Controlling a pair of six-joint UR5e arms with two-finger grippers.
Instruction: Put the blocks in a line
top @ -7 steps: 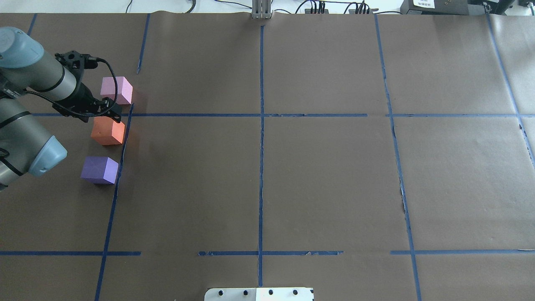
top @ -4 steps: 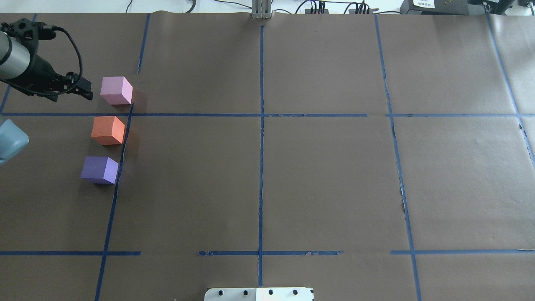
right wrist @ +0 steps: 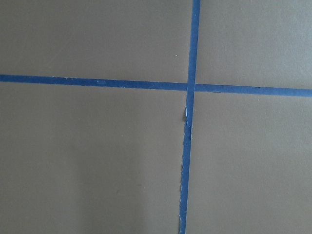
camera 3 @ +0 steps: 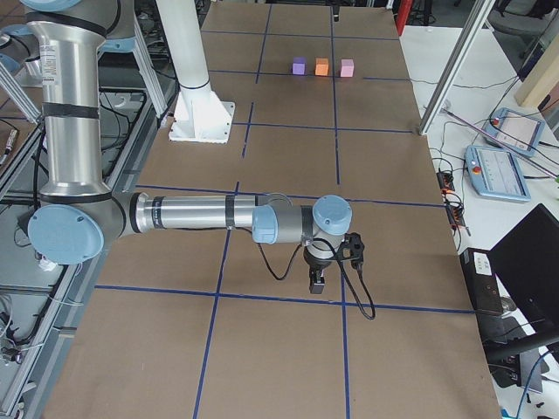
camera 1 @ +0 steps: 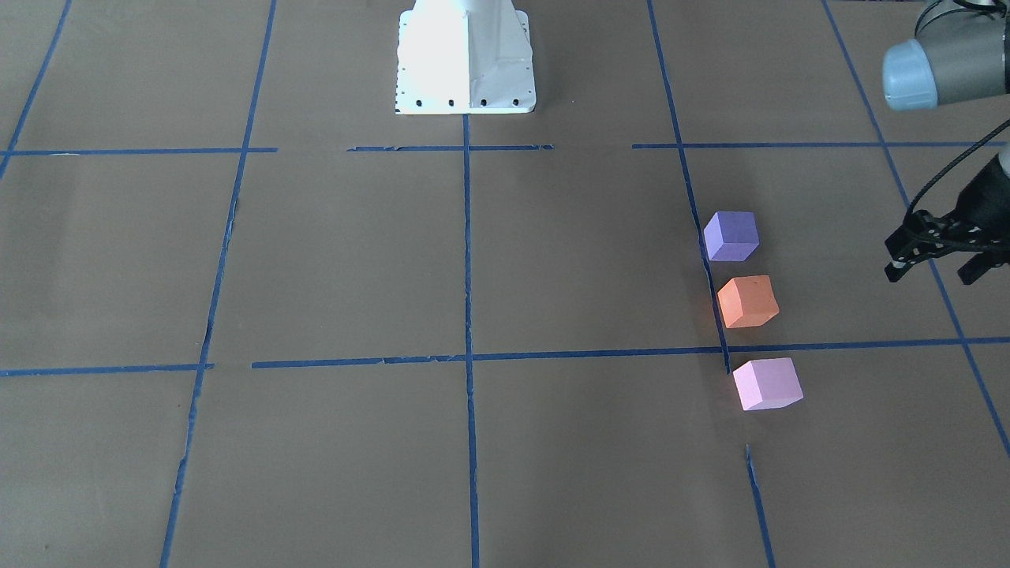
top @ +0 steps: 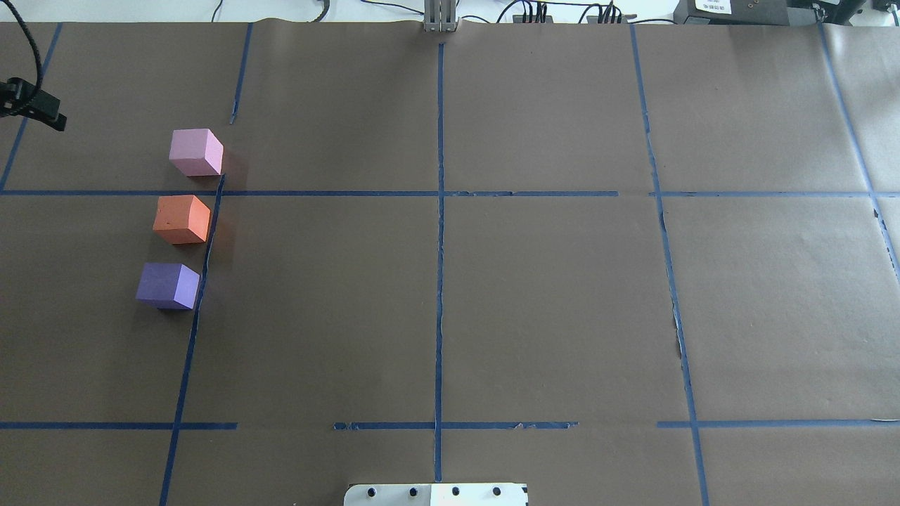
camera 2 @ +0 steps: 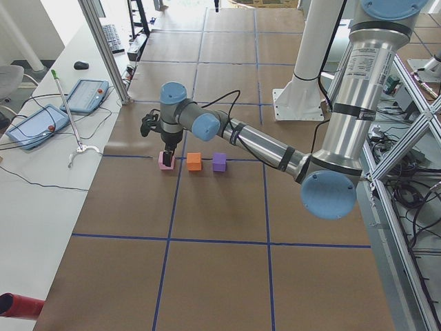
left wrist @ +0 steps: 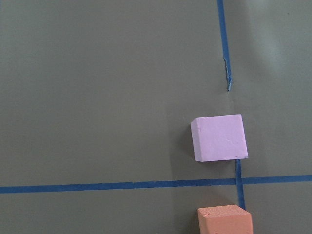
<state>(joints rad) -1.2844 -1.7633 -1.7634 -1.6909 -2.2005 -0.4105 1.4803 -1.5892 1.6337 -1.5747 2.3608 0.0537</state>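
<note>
1. **Location of the task items (overhead view).** The pale pink foam-like cube, the orange foam-like cube and the violet-purple foam-like cube stand on the brown paper-covered worktop, in its left half. They form one row: pink farthest from the robot, orange between, violet-purple nearest. No cube touches another, and the gaps look roughly equal.
2. **Long axis of the row.** The axis runs from about 12 o'clock to 6 o'clock, leaning slightly toward 7 o'clock at the near end. A blue tape line lies just beside the cubes on their 3 o'clock side and follows the same lean.
3. **Left tool.** Its fingers are spread with nothing between them. In the overhead view the row lies between 3 and 5 o'clock from it. The pink cube is the closest, yet well apart.
4. **Right tool.** It appears only in a side view, so whether it is spread or pressed together cannot be told. It hangs over the opposite end of the worktop, well apart from all three cubes.
5. **Assessment.** The line appears complete. If a cube needs correcting, the left arm is clearly the nearer one. Gripping across the 3-to-9 o'clock direction should keep the fingers away from neighbouring cubes.
</note>
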